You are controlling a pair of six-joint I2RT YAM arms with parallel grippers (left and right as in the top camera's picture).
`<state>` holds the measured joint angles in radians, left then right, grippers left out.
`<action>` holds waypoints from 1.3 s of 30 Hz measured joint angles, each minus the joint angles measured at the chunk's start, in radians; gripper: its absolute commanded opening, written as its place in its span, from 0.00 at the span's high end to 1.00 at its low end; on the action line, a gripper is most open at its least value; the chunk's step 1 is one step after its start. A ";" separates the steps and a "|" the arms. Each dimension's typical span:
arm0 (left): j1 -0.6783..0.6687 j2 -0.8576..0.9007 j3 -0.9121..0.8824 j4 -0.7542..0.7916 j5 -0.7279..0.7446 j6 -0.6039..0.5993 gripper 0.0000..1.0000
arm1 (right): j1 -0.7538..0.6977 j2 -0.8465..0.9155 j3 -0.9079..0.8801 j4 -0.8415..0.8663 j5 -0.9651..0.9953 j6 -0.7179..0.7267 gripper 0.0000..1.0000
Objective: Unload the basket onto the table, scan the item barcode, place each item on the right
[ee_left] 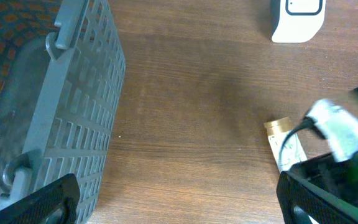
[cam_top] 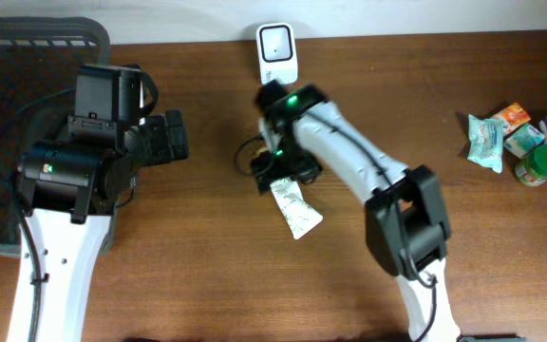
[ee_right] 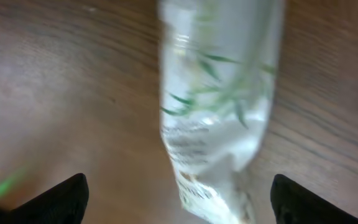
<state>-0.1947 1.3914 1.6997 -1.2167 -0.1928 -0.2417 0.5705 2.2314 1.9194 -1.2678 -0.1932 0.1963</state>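
Tabletop (cam_top: pixel 160 247): packet (cam_top: pixel 297 211) lies under right end effector (ee_right: pixel 179 196).

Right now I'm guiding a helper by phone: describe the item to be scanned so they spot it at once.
On the wooden table, find the white scanner at the middle of the far edge. Just in front of it lies a flat sachet. It is silvery white with green leaf print and lies alone, unlike the colourful packets bunched at the right edge.

The table (cam_top: pixel 207 237) is brown wood grain, smooth with a dull sheen. The basket (ee_left: pixel 86 112) — grey matt plastic lattice. The scanner (cam_top: pixel 278 49) looks like glossy white plastic. The sachet (ee_right: pixel 216 112) is shiny, crinkled film — probably plastic, blurred here.
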 measured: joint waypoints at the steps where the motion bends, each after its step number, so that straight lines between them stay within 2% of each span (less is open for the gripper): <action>1: 0.000 0.000 0.000 -0.001 0.000 0.000 0.01 | 0.026 0.000 -0.007 0.016 0.034 0.012 0.12; 2: 0.000 0.000 0.000 0.000 0.000 0.000 0.01 | 0.045 0.000 -0.014 0.025 0.070 0.024 0.19; 5: 0.000 0.000 0.000 0.000 0.000 0.000 0.01 | 0.079 0.000 -0.048 0.055 0.174 0.075 0.50; 11: 0.000 0.000 0.000 0.000 0.000 0.000 0.01 | 0.078 0.000 -0.144 0.173 0.262 0.134 0.52; 14: 0.000 0.000 0.000 0.000 0.000 0.000 0.01 | 0.078 -0.002 -0.174 0.214 0.282 0.144 0.66; 18: 0.000 0.000 0.000 0.000 0.000 0.000 0.01 | 0.074 -0.006 -0.183 0.225 0.298 0.147 0.75; 22: 0.000 0.000 0.000 0.000 0.000 0.000 0.01 | 0.023 -0.015 -0.183 0.225 0.235 0.146 0.79; 25: 0.000 0.000 0.000 0.000 0.000 0.000 0.01 | -0.066 -0.018 -0.183 0.226 0.127 0.135 0.79; 27: 0.000 0.000 0.000 0.000 0.000 0.000 0.01 | -0.138 -0.018 -0.183 0.226 0.052 0.121 0.54; 30: 0.000 0.000 0.000 0.000 0.000 0.000 0.01 | -0.238 -0.018 -0.187 0.213 -0.009 0.104 0.48; 35: 0.000 0.000 0.000 0.000 0.000 0.000 0.01 | -0.276 -0.018 -0.188 0.192 -0.039 0.097 0.49; 36: 0.000 0.000 0.000 0.000 0.000 0.000 0.01 | -0.272 -0.018 -0.188 0.192 -0.041 0.096 0.53; 37: 0.000 0.000 0.000 0.000 0.000 0.000 0.01 | -0.264 -0.018 -0.188 0.192 -0.042 0.095 0.63; 39: 0.000 0.000 0.000 0.000 0.000 0.000 0.01 | -0.254 -0.018 -0.188 0.192 -0.036 0.089 0.92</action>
<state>-0.1947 1.3914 1.6997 -1.2171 -0.1928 -0.2417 0.3164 2.2131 1.7309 -1.0760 -0.2295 0.2852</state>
